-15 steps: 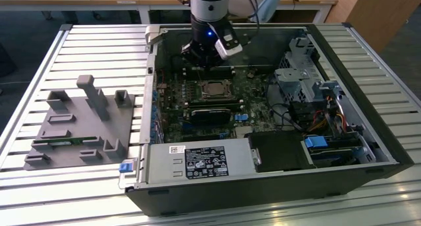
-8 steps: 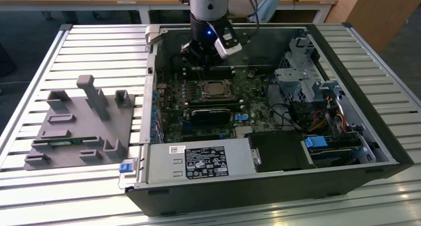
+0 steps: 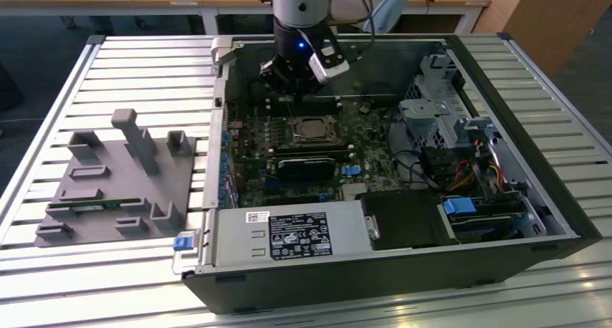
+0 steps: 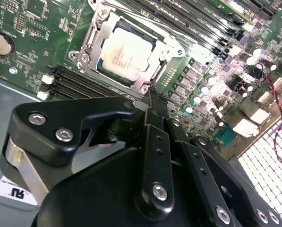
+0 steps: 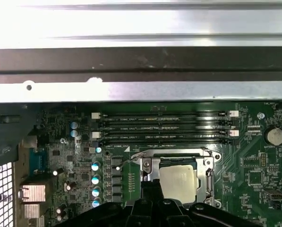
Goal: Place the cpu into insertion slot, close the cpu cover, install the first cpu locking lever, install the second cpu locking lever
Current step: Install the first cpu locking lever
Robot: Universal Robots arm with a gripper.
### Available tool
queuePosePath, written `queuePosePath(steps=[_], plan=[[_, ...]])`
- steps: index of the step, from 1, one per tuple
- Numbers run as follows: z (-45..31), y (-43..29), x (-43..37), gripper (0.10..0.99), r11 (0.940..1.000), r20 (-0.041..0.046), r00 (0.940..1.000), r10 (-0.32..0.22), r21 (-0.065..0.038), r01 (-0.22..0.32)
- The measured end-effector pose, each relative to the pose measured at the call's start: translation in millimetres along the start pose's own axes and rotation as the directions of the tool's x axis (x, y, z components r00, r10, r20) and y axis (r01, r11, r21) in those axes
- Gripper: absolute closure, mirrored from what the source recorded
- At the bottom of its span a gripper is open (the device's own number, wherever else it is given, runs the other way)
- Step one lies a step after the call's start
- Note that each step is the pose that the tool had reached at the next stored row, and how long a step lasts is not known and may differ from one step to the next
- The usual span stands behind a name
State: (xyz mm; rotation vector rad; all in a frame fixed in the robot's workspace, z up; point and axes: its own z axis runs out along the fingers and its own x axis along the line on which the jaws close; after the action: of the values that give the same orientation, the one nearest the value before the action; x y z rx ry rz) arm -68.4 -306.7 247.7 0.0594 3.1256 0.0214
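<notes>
The cpu [image 4: 126, 53] lies flat in the motherboard's socket, its silver-grey top facing up; it also shows in the exterior view [image 3: 313, 130] and the first wrist view [image 5: 178, 182]. The cpu cover [image 4: 90, 40], a thin metal frame, lies down around the chip's edges [image 5: 209, 171]. A thin wire locking lever [image 5: 130, 159] stands slightly away from one side of the socket. My gripper [image 4: 151, 98] hangs just above the socket's edge, on the far side of the chip in the exterior view [image 3: 292, 93]. Its black fingertips are shut together, and I see nothing between them.
The open computer case [image 3: 535, 199] lies on a slatted metal table. Black RAM slots [image 5: 164, 126] run beside the socket, next to the case wall. A grey fixture [image 3: 115, 177] holding a RAM module stands at the exterior view's left. Drive cages and cables [image 3: 449, 127] fill the case's right side.
</notes>
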Motion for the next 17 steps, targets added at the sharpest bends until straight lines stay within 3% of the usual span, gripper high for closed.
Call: queuePosePath(steps=[9, 17], plan=[[0.5, -0.5, 5.3, 0.976, 0.9981, -0.0004, 0.9981, -0.061, -0.003, 0.061], [0.4, -0.9, 17.0, 0.976, 0.998, 0.0018, 0.998, -0.063, -0.003, 0.063]])
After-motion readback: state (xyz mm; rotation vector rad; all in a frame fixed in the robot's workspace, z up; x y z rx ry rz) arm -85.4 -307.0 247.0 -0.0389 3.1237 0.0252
